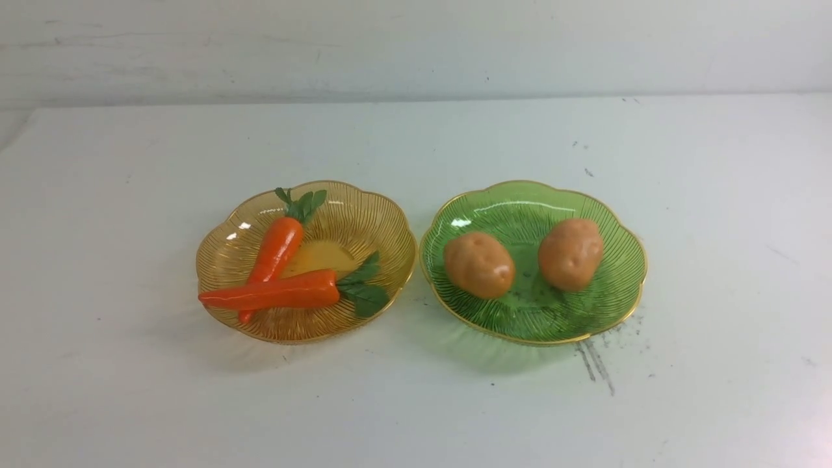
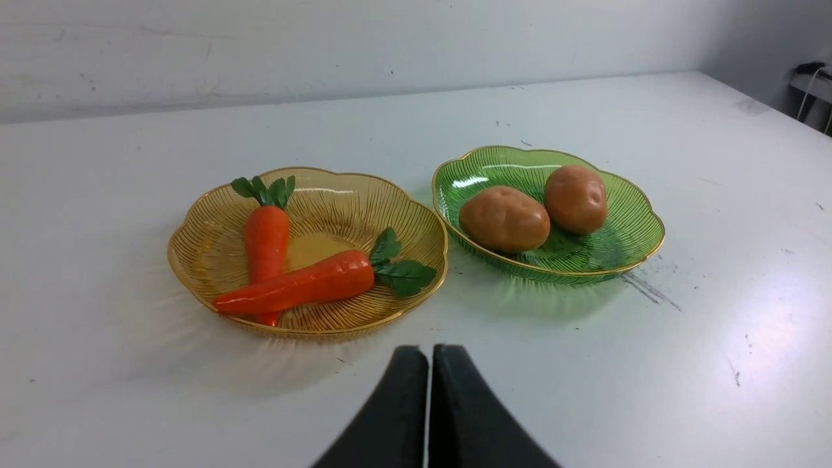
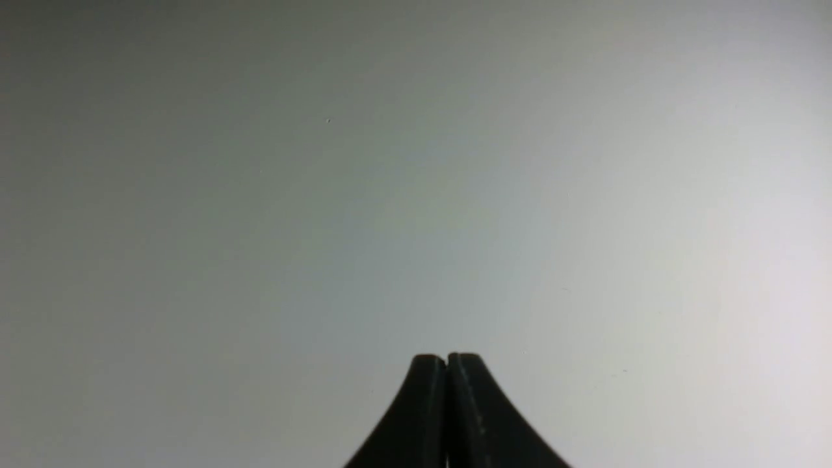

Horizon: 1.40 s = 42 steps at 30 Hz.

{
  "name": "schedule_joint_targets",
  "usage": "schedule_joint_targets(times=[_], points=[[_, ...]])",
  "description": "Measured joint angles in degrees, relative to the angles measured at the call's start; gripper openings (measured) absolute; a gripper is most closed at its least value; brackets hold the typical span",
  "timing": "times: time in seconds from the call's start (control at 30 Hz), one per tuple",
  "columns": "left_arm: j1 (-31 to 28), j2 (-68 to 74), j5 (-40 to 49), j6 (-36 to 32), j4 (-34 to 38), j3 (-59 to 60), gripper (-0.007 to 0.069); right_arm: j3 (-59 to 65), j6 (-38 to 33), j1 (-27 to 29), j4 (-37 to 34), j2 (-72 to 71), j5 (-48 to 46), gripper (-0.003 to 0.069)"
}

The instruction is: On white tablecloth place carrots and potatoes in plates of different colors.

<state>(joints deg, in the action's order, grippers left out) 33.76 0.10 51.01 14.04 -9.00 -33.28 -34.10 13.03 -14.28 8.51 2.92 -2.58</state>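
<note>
Carrots (image 1: 279, 273) fill amber plate (image 1: 383, 224), potatoes (image 1: 480, 264) green plate (image 1: 617, 286)

On the tablecloth (image 1: 97, 260) two plates sat side by side, the left plate (image 1: 383, 221) holding two carrots, the near carrot (image 1: 273, 294) lying across the far carrot (image 1: 276, 247), the right plate (image 1: 617, 286) holding two potatoes (image 1: 479, 264) apart
</note>
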Motion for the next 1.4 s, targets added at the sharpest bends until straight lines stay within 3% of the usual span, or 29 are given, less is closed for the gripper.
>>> schedule_joint_targets(times=[0.2, 0.33, 0.47, 0.67, 1.03, 1.4], points=[[-1.9, -0.3, -3.1, -2.3, -0.1, 1.9, -0.0004, 0.0, 0.0, 0.0, 0.0, 0.0, 0.0, -0.0015], [-8.2, -1.1, -8.7, -8.4, 2.2, 7.1, -0.0004, 0.0, 0.0, 0.0, 0.0, 0.0, 0.0, -0.0015], [-19.8, -1.1, -17.2, -19.4, 9.0, 18.6, -0.0004, 0.0, 0.0, 0.0, 0.0, 0.0, -0.2, -0.0015], [-26.8, -1.1, -25.0, -22.6, 10.3, 28.8, -0.0004, 0.0, 0.0, 0.0, -0.1, 0.0, -0.2, -0.0015], [-31.5, -1.1, -29.1, -22.8, 10.3, 34.7, -0.0004, 0.0, 0.0, 0.0, -0.1, 0.0, -0.2, -0.0015], [-32.2, -1.1, -29.1, -22.9, 10.3, 34.7, -0.0004, 0.0, 0.0, 0.0, -0.1, 0.0, -0.2, -0.0015]])
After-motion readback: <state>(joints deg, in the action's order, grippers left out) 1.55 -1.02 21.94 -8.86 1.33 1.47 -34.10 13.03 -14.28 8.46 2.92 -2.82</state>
